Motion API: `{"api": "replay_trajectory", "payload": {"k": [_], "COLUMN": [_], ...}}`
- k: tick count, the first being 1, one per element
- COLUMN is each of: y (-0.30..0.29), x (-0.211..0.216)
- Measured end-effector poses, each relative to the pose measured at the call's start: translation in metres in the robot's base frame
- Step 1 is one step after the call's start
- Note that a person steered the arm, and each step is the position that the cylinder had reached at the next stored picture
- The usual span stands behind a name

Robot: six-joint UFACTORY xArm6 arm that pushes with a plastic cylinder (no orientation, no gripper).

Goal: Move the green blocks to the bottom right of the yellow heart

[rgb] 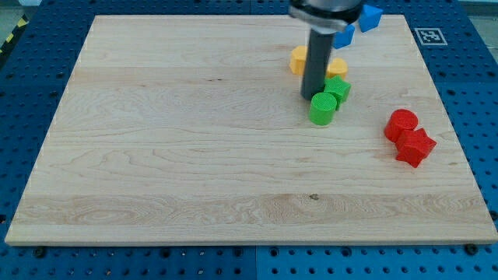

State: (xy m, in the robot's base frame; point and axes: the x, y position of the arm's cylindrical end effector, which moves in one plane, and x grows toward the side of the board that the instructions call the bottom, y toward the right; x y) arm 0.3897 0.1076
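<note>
Green blocks [328, 99] touching my tip [310, 97], right.

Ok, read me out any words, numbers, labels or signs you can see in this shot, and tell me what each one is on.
No readable words or numbers anywhere.
Square black-and-white marker: a coded pattern, not text, at the wooden board's top right corner in the view.
Blocks: no print on any of them.
Yellow-black striped tape at the view's top left: a hazard pattern only, no lettering.

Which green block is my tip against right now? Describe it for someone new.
Start at the wooden board's upper right, where the blocks cluster. My tip touches the green cylinder, the lower-left of two green blocks, round-topped, unlike the green star above.
</note>
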Motion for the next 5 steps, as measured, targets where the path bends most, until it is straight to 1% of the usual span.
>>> {"api": "replay_trajectory", "payload": {"k": [1, 2, 3, 4, 5], "y": [-0.006, -0.053, -0.059, -0.037, 0.003], "x": [0.003, 0.02, 0.042, 0.059, 0.057]}}
